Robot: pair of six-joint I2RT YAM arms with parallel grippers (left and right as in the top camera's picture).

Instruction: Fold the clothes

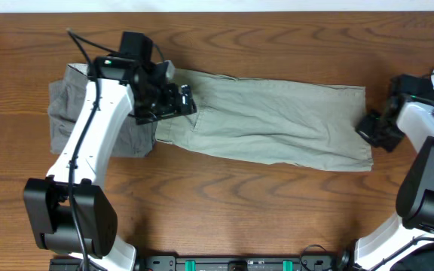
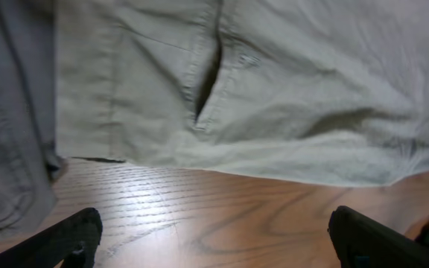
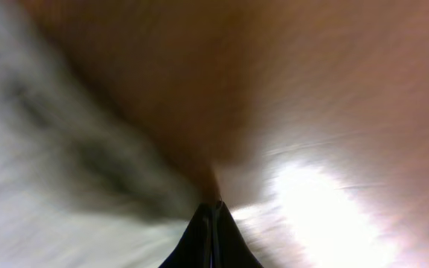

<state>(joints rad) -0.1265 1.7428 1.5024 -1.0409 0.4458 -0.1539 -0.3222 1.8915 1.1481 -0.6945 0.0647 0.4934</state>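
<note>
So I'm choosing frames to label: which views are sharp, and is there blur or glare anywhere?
Overhead: sharp, evenly lit, khaki garment crisp. Left wrist: cloth in focus, shadow in its pocket slit, left gripper open, fingertips dim at the bottom corners. Right wrist: smeared with blur, a blown-out bright patch lower right; only the shut right gripper reads clearly.

Overhead faces down; left wrist sees the same clothes (image 1: 277,120) close.

One khaki garment (image 1: 277,120), one darker grey garment (image 1: 60,113), two robot arms (image 1: 89,143) (image 1: 428,173), one table (image 1: 239,203)
</note>
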